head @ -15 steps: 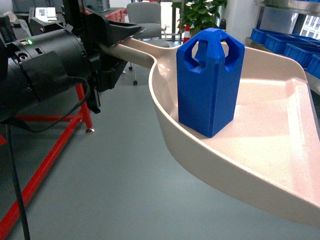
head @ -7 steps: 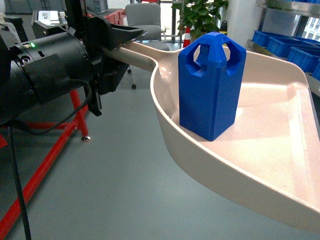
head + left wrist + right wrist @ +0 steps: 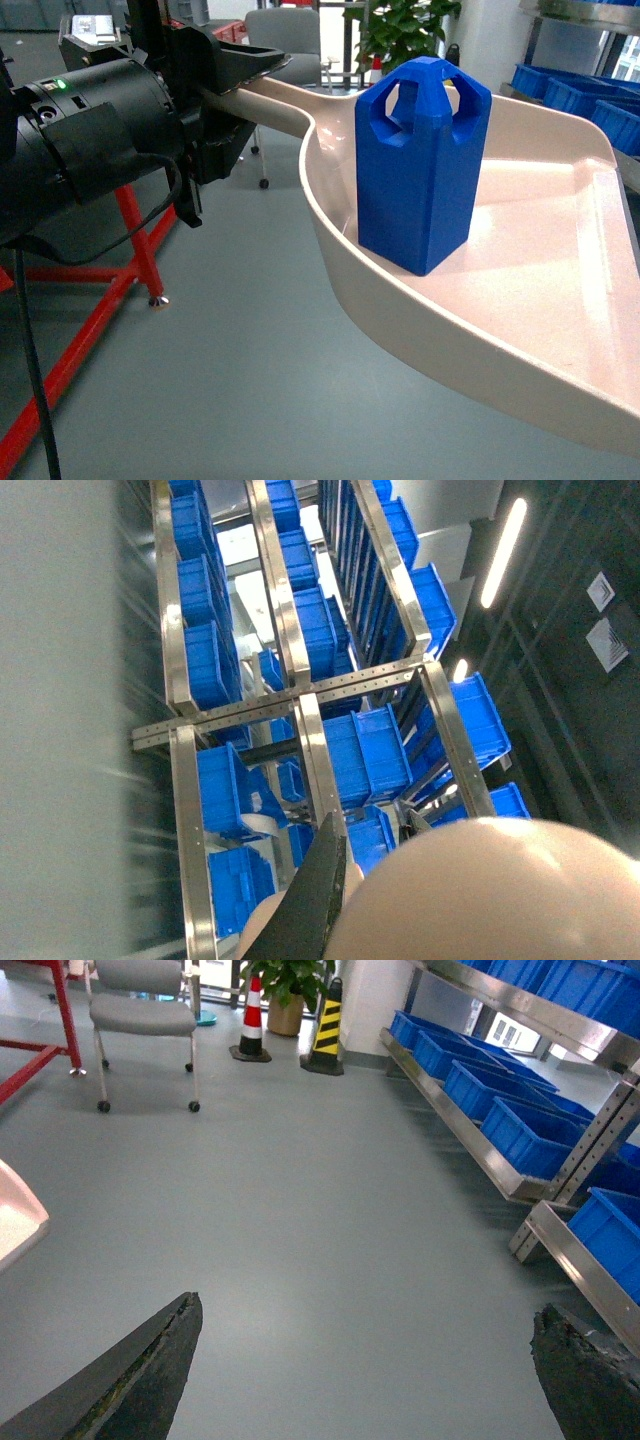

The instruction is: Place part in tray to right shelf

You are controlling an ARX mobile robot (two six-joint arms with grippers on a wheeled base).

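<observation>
Left pincer (image 3: 262,68), chair (image 3: 290,32) beyond

The tray (image 3: 520,300) runs off the head view's right edge, so its open front edge is out of sight. The part (image 3: 420,165) hides a stretch of the tray's far rim. The left wrist view's left side is a blurred grey smear.

Behind the black left gripper (image 3: 235,75), the red steel frame (image 3: 130,225) and grey office chair (image 3: 285,35) slide leftward across the head view.
</observation>
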